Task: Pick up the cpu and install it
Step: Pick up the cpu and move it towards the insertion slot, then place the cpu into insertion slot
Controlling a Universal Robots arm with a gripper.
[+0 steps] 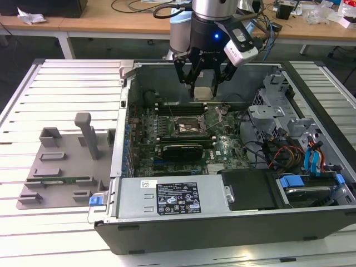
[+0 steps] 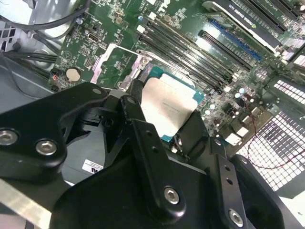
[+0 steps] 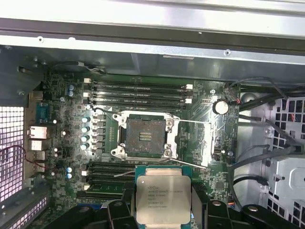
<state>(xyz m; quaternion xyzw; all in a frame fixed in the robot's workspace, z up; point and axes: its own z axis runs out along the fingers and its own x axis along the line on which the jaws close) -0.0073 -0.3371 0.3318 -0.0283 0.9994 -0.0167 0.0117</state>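
The cpu, a flat square chip with a silvery top plate and a green rim, is clamped between my black fingers. In the second wrist view the cpu hangs above the green motherboard. In the exterior view my gripper hovers over the open computer case, holding the pale cpu above the board. The empty socket, with its metal bracket swung open beside it, lies a short way from the chip. The chip is held apart from the socket.
Memory slots flank the socket on both sides. Cables and a drive cage fill the case on the exterior view's right. A grey fixture tray with a green memory stick lies outside the case on the exterior view's left.
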